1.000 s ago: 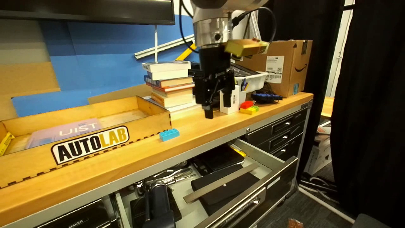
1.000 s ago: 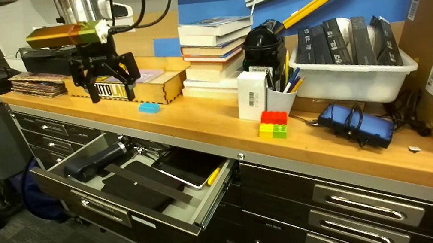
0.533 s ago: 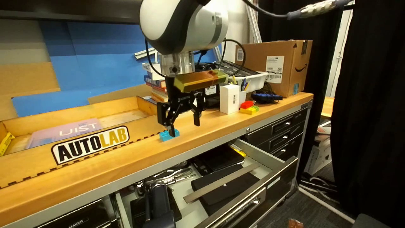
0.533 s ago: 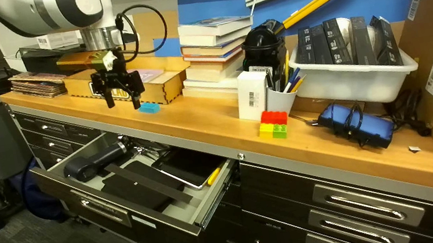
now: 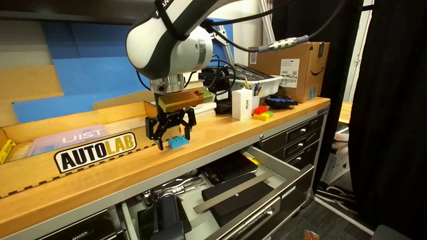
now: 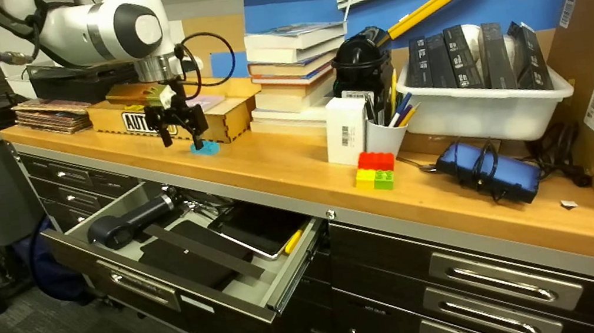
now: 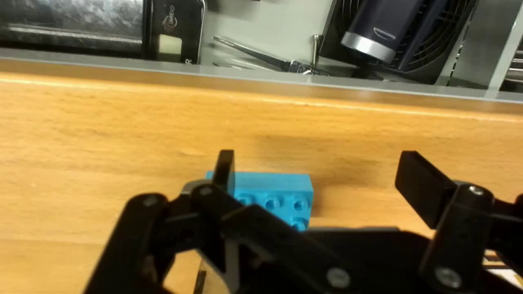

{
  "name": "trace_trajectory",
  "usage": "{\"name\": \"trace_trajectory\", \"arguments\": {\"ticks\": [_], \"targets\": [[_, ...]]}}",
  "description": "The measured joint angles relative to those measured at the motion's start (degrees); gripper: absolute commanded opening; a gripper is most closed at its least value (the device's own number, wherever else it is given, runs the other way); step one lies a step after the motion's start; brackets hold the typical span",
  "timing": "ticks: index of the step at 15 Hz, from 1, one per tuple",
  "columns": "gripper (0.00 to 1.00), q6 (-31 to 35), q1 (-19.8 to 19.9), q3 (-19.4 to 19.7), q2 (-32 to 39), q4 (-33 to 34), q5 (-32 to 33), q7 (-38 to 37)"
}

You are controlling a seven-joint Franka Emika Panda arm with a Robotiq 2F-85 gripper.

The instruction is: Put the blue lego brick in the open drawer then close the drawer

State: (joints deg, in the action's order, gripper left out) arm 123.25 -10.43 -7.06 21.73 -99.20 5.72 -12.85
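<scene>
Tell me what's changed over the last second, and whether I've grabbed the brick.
In an exterior view, the gripper has moved left and down to the blue lego brick. Its jaws are apart: nothing taken hold of or let go. In the wrist view it partly hides the brick; contact is unclear. The brick lies where it was on the bench, and the drawer stays pulled out.

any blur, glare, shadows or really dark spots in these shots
Wrist view: the gripper looks dark and slightly soft, with a faint shadow on the benchtop beside the blue lego brick; both exterior views: highlights glint on the handle of the open drawer; in an exterior view, the black curtain shows little detail.
</scene>
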Motion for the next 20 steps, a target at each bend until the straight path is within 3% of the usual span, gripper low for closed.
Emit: {"name": "trace_trajectory", "arguments": {"ticks": [7,20], "targets": [[1.00,0.00,-1.17,2.46,4.70,7.43,3.25,-1.19],[1.00,-0.37,-1.27,4.48,6.29,8.75,4.00,-1.72]]}}
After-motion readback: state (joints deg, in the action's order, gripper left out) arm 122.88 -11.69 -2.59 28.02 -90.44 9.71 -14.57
